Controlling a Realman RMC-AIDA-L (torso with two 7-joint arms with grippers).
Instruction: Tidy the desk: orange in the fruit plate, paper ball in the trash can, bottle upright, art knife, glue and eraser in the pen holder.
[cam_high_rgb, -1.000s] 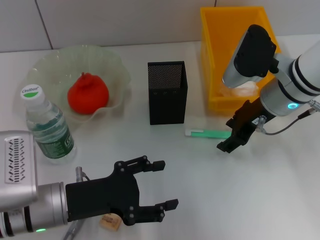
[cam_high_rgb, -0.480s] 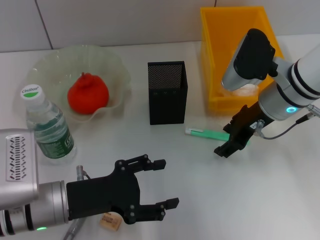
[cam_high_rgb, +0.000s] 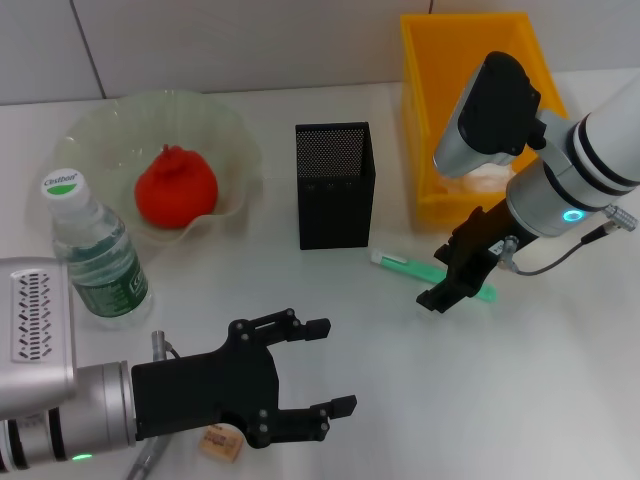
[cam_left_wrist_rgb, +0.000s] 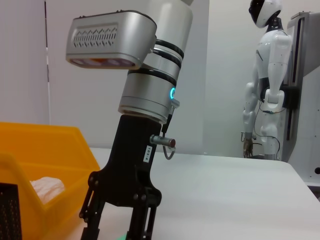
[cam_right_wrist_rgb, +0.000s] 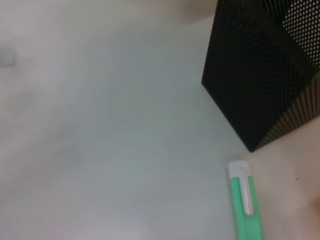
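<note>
Over the desk in the head view, the right gripper (cam_high_rgb: 447, 283) hangs at about four o'clock from the pen holder (cam_high_rgb: 335, 185), jaws spread, straddling the middle of the green art knife (cam_high_rgb: 412, 268) lying flat on the table (cam_high_rgb: 520, 400). The orange (cam_high_rgb: 176, 187) already sits in the fruit plate (cam_high_rgb: 215, 120), the bottle (cam_high_rgb: 95, 255) stands upright at eight o'clock of the plate, and the paper ball (cam_high_rgb: 488, 179) lies in the trash can (cam_high_rgb: 425, 120). The left gripper (cam_high_rgb: 315, 380) idles low with fingers spread beside the eraser (cam_high_rgb: 222, 441). Compared with a second ago, the right gripper has slid toward nine o'clock, onto the knife.

From the left wrist view, the right gripper (cam_left_wrist_rgb: 117, 227) shows fingers apart.

From the right wrist view, the art knife (cam_right_wrist_rgb: 245, 207) lies near the pen holder (cam_right_wrist_rgb: 265, 70). Closing off-centre could spin the flat, slim knife away.
</note>
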